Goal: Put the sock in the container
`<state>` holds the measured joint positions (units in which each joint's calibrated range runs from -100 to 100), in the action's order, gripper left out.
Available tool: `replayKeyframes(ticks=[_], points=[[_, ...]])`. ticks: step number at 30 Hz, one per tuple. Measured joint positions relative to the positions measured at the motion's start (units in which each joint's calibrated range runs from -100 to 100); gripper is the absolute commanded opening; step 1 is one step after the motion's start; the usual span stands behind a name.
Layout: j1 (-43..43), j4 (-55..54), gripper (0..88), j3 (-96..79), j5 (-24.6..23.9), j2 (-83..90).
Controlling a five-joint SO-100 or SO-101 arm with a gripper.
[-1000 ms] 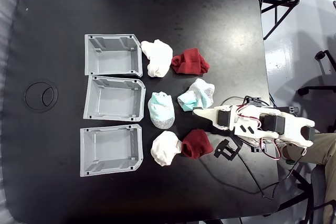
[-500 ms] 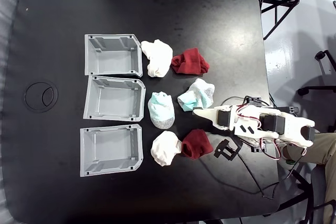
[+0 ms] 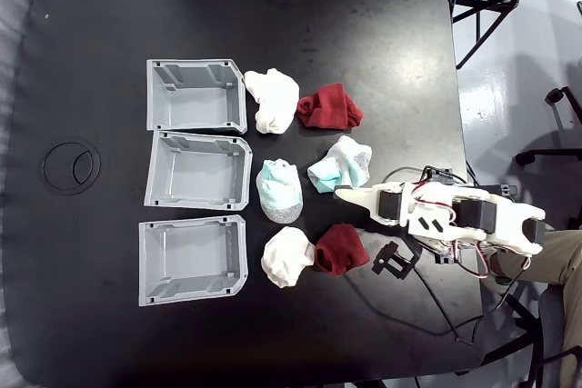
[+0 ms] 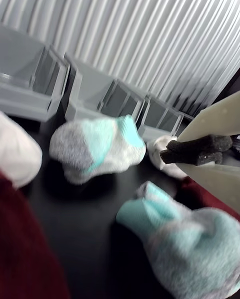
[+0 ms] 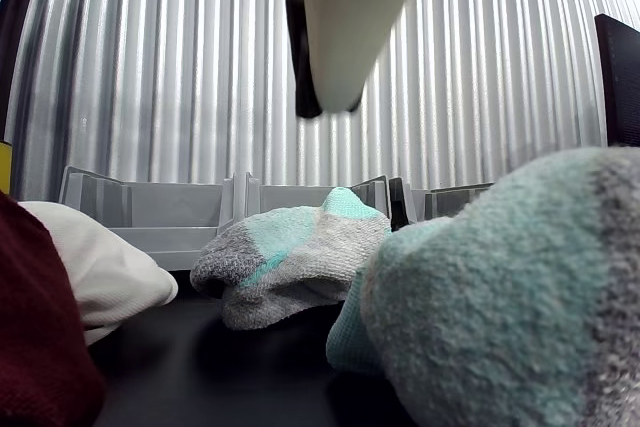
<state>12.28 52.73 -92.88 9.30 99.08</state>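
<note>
— On the black table (image 3: pixel 300 15), what lies where in the fixed view?

— Three light grey containers stand in a column at the left: the top container (image 3: pixel 195 95), the middle container (image 3: pixel 198 170) and the bottom container (image 3: pixel 191 260), each open-topped and holding nothing. Just right of them lie six socks in two columns. Nearest the bins are a white sock (image 3: pixel 272 100) at the top, a teal-and-grey sock (image 3: pixel 279 190) in the middle and another white sock (image 3: pixel 286 256) at the bottom. Beside those sit a dark red sock (image 3: pixel 330 107) at the top, a second teal-and-grey sock (image 3: pixel 339 164) in the middle and a second dark red sock (image 3: pixel 339 249) at the bottom, touching the lower white one.

— And the arm?

— The white arm (image 3: pixel 455 215) reaches in from the right, with the gripper (image 3: pixel 344 194) pointing left, just below the right-hand teal sock and apart from the rest. No sock is in it. Its jaws are shut; in the wrist view one pale finger with a black pad (image 4: pixel 197 150) shows at the right edge, above the nearer teal sock (image 4: pixel 190 241).

— What else is on the table?

— A thin ring outline (image 3: pixel 71 165) left of the middle container, a small black part (image 3: pixel 393 261) below the arm, and wires (image 3: pixel 446 306) trailing toward the table's edge.

— So the socks are all outside the bins?

— Yes, all six lie on the table. A corrugated metal wall (image 5: pixel 150 67) stands behind the bins in the other view.
</note>
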Motion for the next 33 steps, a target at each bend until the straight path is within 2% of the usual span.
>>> replayKeyframes(ticks=[17, 25, 33], points=[[0.00, 0.08, 1.3, 9.46, 0.00, -2.18], [-5.71, 8.41, 1.3, 24.86, -2.40, -17.25], [-6.98, 18.33, 1.3, 44.23, -2.61, -35.75]])
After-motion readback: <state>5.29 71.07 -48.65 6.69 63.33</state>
